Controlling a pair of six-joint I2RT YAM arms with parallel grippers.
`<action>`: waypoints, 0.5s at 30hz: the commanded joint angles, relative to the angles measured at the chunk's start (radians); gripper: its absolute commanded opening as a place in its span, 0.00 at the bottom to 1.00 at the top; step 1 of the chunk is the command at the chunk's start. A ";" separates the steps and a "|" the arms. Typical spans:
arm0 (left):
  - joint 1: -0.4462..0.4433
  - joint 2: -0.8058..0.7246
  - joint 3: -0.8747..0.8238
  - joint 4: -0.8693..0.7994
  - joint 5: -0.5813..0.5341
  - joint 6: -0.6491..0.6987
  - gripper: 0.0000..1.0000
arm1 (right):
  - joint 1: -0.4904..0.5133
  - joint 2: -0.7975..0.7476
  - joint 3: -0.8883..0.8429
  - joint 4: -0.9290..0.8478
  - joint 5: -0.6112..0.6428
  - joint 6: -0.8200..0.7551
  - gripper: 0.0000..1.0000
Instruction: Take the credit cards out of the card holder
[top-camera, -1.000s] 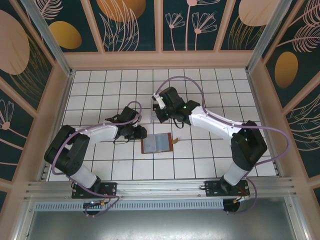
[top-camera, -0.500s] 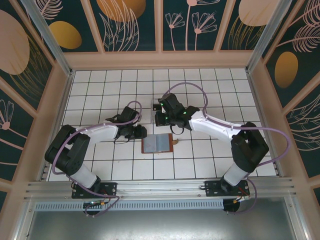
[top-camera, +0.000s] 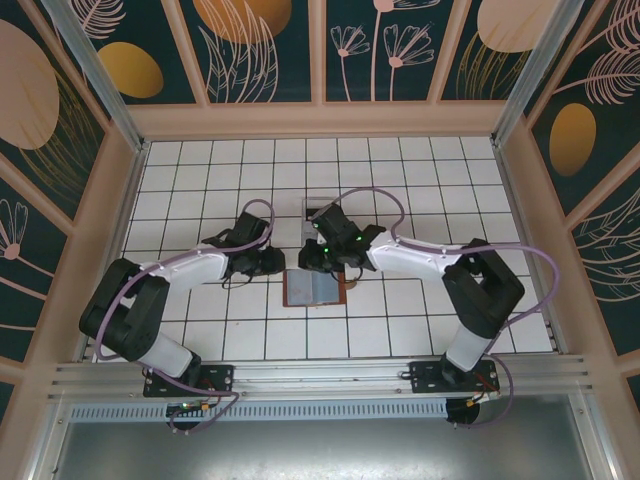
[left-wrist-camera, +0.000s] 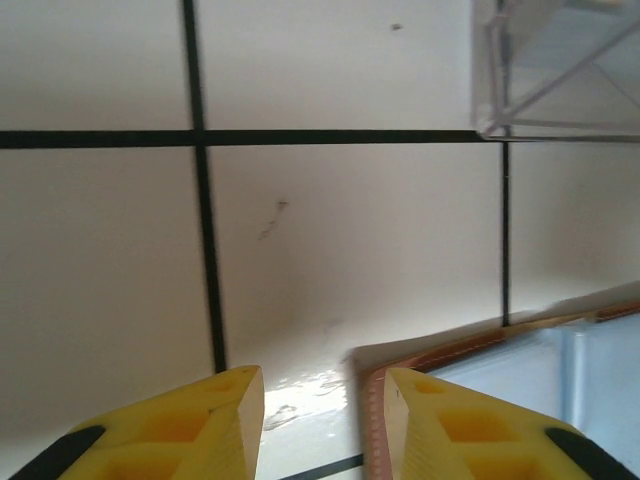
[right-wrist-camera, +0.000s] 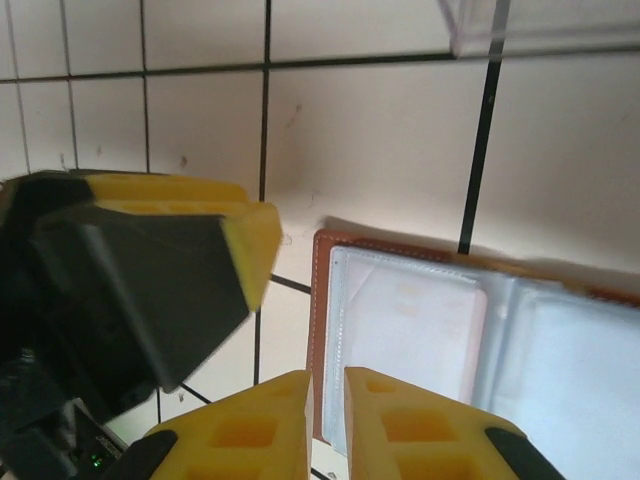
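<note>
We see the card holder (top-camera: 314, 288) open, cards (right-wrist-camera: 415, 320) still sleeved inside; left gripper (left-wrist-camera: 322, 388) parted, right gripper (right-wrist-camera: 328, 388) barely parted, both empty.

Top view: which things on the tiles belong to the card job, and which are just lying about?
Job in hand: card holder, lying open; pale card in its clear sleeve; left gripper at its edge; right gripper over it.
Also for the job: clear acrylic stand, beyond the card holder.
Lying about: nothing.
</note>
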 joint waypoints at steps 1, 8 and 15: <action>0.033 -0.038 -0.022 -0.028 -0.019 0.011 0.38 | 0.035 0.059 0.030 0.031 -0.055 0.042 0.18; 0.063 -0.081 -0.049 -0.055 -0.055 0.035 0.39 | 0.075 0.169 0.118 -0.010 -0.073 0.042 0.19; 0.063 -0.093 -0.051 -0.062 -0.060 0.040 0.39 | 0.087 0.214 0.151 -0.046 -0.064 0.040 0.21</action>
